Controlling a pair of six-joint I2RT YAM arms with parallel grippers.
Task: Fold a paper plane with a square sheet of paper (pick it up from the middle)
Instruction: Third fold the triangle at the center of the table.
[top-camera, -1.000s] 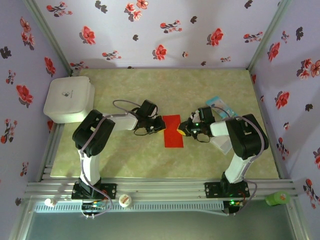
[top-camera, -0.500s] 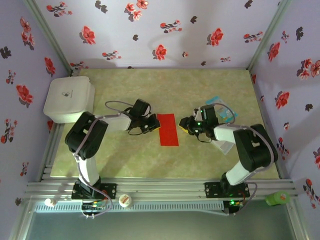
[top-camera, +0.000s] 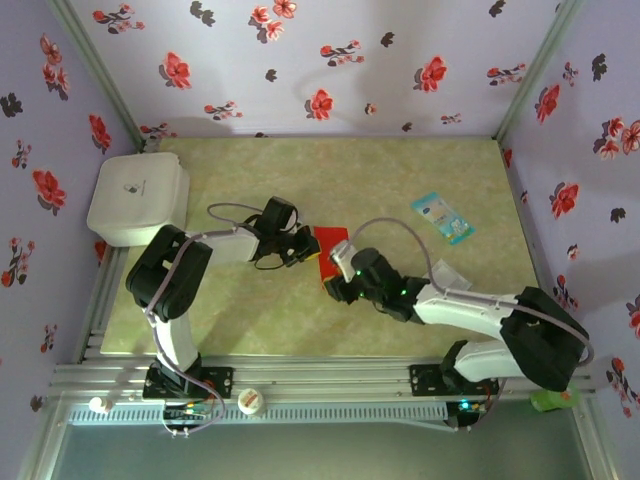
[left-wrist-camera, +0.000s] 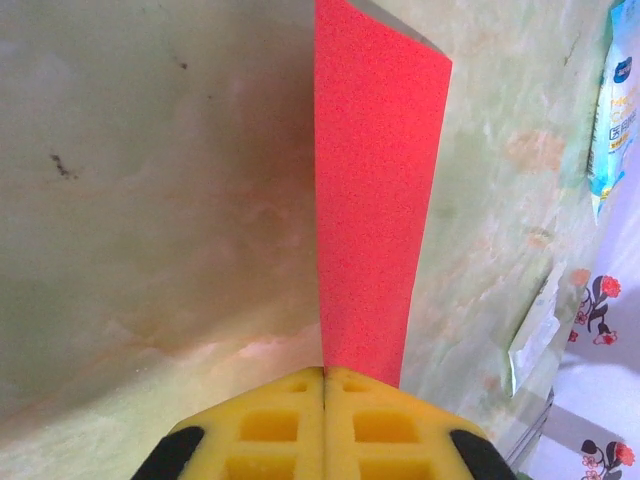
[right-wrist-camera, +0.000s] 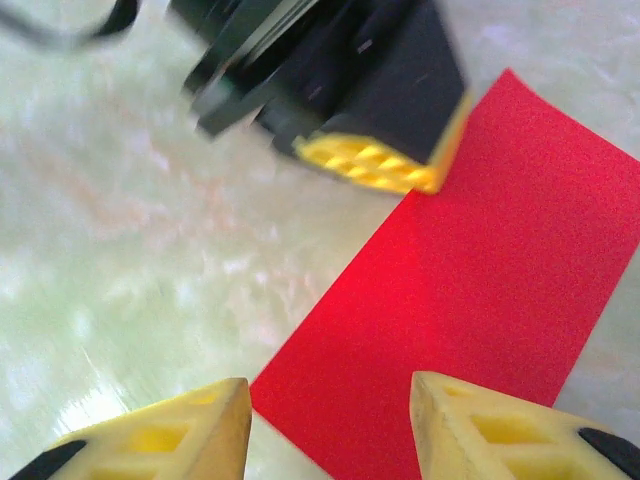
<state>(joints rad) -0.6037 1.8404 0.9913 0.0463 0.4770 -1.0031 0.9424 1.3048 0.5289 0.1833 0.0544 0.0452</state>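
At the far left of the worktop (top-camera: 250, 320) sits a white box (top-camera: 140, 195), well apart from the work. The left claw (top-camera: 310, 249) lies low against the left long edge of the red sheet (top-camera: 332, 240). Its yellow fingers are clenched together with no gap, and from its wrist view the paper runs straight away from the tips. Whether a layer is pinched between them I cannot tell.

The sheet sits tilted, its left edge raised, near the middle of the worktop, already a narrow rectangle, with its long axis running near to far. So the paper lies directly right of the left claw.

The right claw (right-wrist-camera: 328, 385) comes across from the right and hovers released, fingers spread over the sheet's near end. That makes the right arm the nearer one for that short edge, and any coming fold probably turns on it closing there. Far right lies a light-blue packet (top-camera: 442, 217), clear of both.
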